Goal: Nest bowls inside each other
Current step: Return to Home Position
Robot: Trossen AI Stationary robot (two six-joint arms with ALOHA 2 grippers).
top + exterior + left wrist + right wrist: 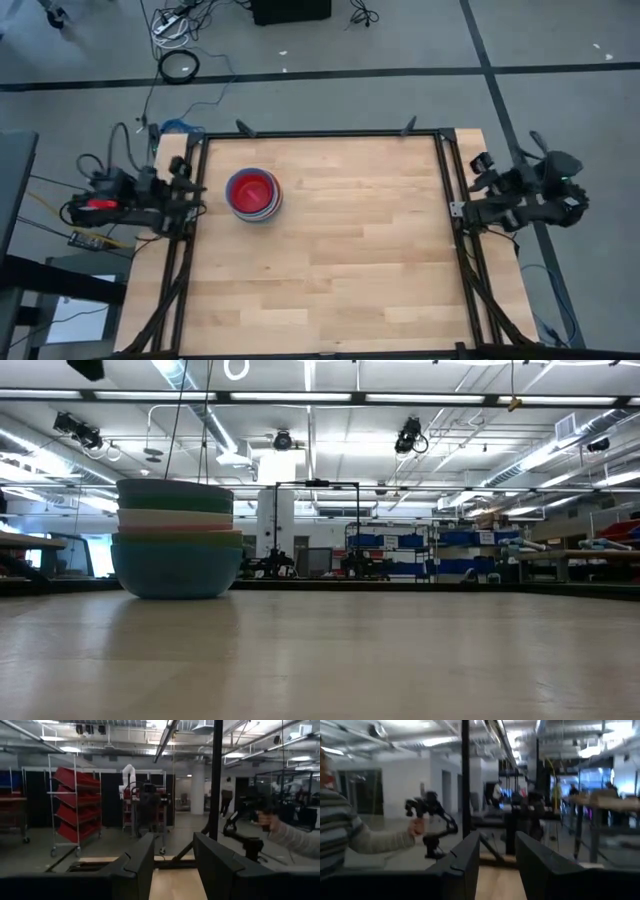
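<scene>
Bowls (pixel 254 194) all in 1 stack, on table (pixel 360 270), near left side. Left pincer (pixel 173 850) at left edge, spread apart, empty. Right pincer (pixel 497 847) at right edge, apart, empty. Risk: swing from left side may knock stack over.

A red-binned rack (pixel 75 802) stands beyond the wooden table (pixel 350 270) (a person's striped sleeve (pixel 350 835) shows elsewhere).

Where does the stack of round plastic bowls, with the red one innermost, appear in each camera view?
High view: stack of round plastic bowls on the table's left part.
Low view: at the picture's left.
Left wrist view: not in it.
Right wrist view: not in it.
Shared landmark: the light wooden table top, seen in all four.
</scene>
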